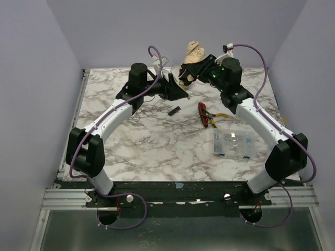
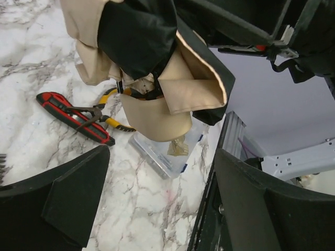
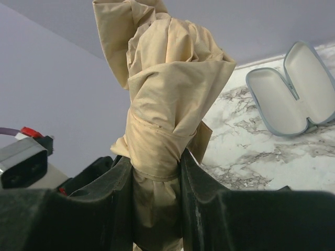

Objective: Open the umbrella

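1. At twelve o'clock high above the table's far edge: umbrella (image 1: 194, 52), canopy bundled, right gripper (image 3: 156, 180) clamped round its waist.
2. Left gripper (image 2: 162, 162), at the umbrella's nine o'clock, gapes wide and empty.
3. Judgement: hold the right clamp firm; the left must find the shaft slider and push steadily.
4. Count: one umbrella, one clear box (image 1: 234, 142), one glasses case (image 3: 293, 89), two hand tools (image 1: 205, 115).

Umbrella (image 3: 167, 104) base hidden inside right tool (image 3: 155, 178), glasses case (image 3: 290, 89) cropped at edge.

No writing, label, brand or number can be read on anything in view.
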Controlling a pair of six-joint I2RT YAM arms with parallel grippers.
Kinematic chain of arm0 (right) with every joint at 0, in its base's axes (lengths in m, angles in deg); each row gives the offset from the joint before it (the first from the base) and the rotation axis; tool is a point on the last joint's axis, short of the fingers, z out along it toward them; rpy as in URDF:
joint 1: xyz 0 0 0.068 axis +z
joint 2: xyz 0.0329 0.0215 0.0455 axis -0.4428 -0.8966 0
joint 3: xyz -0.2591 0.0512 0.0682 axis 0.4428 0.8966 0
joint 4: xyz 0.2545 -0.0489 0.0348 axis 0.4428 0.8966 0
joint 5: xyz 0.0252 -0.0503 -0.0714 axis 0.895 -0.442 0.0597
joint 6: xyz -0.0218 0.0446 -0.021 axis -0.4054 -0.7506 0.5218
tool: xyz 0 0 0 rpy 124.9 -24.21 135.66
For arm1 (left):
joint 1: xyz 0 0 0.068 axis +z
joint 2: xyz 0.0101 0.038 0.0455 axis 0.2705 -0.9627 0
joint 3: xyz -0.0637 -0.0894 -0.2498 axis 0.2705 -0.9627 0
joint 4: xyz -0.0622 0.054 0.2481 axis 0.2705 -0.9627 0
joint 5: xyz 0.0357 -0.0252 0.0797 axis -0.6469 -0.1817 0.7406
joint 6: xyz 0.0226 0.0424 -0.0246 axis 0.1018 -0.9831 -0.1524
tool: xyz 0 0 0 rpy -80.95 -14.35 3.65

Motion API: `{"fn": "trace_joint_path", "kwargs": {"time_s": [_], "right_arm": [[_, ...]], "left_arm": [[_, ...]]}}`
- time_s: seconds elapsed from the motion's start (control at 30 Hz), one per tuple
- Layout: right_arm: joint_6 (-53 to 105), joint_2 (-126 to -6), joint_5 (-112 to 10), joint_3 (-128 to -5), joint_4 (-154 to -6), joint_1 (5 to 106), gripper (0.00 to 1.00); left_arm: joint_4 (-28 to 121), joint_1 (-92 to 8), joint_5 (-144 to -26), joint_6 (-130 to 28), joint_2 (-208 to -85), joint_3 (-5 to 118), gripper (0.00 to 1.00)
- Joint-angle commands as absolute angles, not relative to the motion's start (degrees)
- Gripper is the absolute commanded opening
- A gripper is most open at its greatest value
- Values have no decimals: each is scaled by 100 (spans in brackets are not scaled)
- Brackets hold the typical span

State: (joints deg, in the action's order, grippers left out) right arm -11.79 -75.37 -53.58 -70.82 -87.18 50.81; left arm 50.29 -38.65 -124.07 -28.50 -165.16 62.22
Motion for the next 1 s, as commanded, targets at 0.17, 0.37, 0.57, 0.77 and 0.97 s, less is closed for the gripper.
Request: {"fn": "trace_joint_path", "kwargs": {"time_s": [0.17, 0.37, 0.57, 0.77, 0.97], "right_arm": [[-1384, -7198, -5589, -7110, -9246, 5104, 0], [-1326, -7212, -5750, -7112, -9384, 5106, 0], [-1063, -7262, -6184, -7225, -9665, 5063, 0], [-929, -7449, -6217, -7507, -9858, 4994, 0], [-577, -7471, -6204, -7549, -10228, 4914, 0]], "left_arm": [[5190, -4074, -11812, -2615, -16720, 6507, 55], [5547, -4074, -12154, -2720, -16516, 6186, 0], [5545, -4074, -12259, -3098, -16227, 5893, 0], [5484, -4094, -12340, -3271, -16050, 5670, 0], [4965, -4118, -12360, -3840, -15895, 5558, 0]]}}
